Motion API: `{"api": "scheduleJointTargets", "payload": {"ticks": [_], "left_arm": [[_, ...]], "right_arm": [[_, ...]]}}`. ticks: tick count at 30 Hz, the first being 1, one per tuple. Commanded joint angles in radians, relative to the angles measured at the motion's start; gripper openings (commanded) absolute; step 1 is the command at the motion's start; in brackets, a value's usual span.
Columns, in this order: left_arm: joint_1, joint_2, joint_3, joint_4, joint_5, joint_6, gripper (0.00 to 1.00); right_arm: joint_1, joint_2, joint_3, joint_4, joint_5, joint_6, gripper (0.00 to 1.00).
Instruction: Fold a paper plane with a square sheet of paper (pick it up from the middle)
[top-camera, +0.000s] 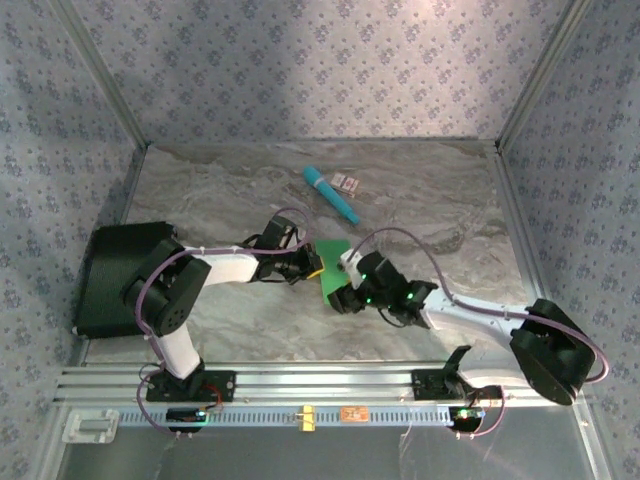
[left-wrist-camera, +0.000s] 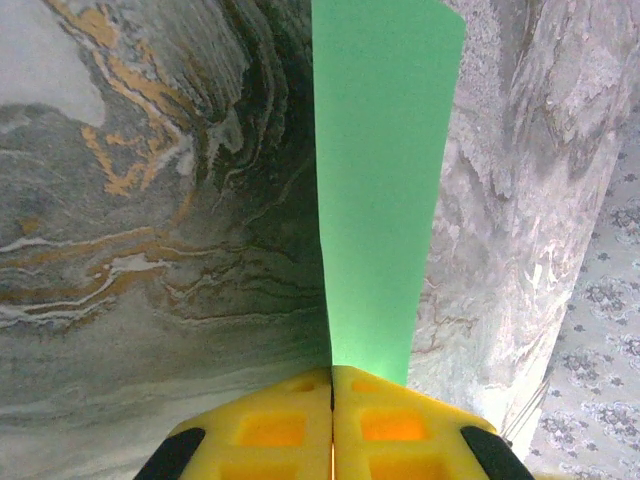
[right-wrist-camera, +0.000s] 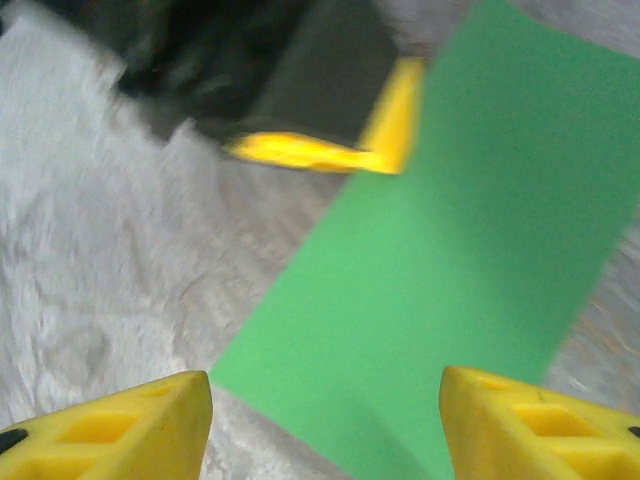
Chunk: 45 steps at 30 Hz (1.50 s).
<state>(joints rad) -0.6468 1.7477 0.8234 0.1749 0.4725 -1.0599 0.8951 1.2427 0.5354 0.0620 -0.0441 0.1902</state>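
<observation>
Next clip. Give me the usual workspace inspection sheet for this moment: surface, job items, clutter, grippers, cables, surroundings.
Surface: marbled grey table, no spills seen.
Job's things: green paper sheet, held at one edge, between the two arms.
Clutter: teal stick and small patterned card at the far side; black box at the left.
Grippers: left gripper shut on the sheet's edge; right gripper open, with the sheet just ahead of it.
Cables: purple cables loop along both arms.
Surroundings: patterned walls; metal rail at the near edge.
</observation>
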Motion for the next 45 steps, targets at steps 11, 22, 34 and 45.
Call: {"api": "scheduleJointTargets", "payload": {"ticks": [11,22,34,45], "left_arm": [[0.004,-0.028,0.008,-0.01,0.03,-0.011,0.08],[0.003,-0.02,-0.001,0.023,0.032,-0.024,0.09],[0.003,-0.022,-0.002,0.02,0.029,-0.021,0.09],[0.0,-0.02,0.001,0.017,0.028,-0.023,0.09]], "right_arm": [[0.292,0.175,0.003,0.177,0.534,-0.342,0.6],[0.325,0.23,0.008,0.197,0.627,-0.34,0.49],[0.301,0.159,-0.052,0.2,0.602,-0.29,0.31],[0.295,0.159,-0.058,0.239,0.553,-0.273,0.23]]}}
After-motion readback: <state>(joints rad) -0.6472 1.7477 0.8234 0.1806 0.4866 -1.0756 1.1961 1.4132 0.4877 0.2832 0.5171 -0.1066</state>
